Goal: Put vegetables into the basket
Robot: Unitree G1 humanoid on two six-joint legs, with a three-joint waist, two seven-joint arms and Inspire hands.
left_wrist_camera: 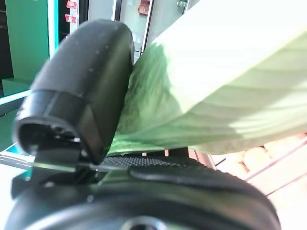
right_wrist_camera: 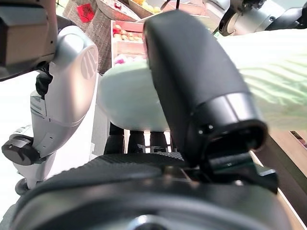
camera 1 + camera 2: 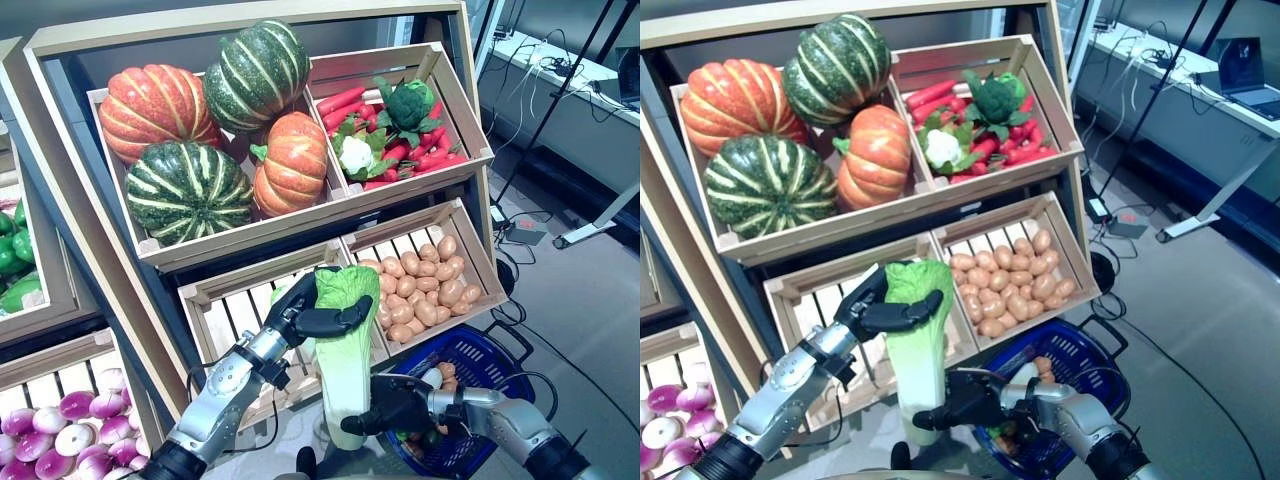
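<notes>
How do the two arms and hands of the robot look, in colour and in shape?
Both arms are silver-grey, with rounded, smooth metal-looking shells. The left hand and the right hand are dark, almost black, with a matte surface and thick rounded fingers. In the wrist views each thumb looks broad and blunt; no white cover shows.

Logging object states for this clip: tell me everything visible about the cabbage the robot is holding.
The cabbage is a long napa type with crinkled green leaves on top and a pale, whitish stalk end below. It hangs roughly upright in front of the lower shelf crates, clear of any surface. The left hand curls round its leafy top; the right hand grips its pale base. It sits just left of the blue basket.
</notes>
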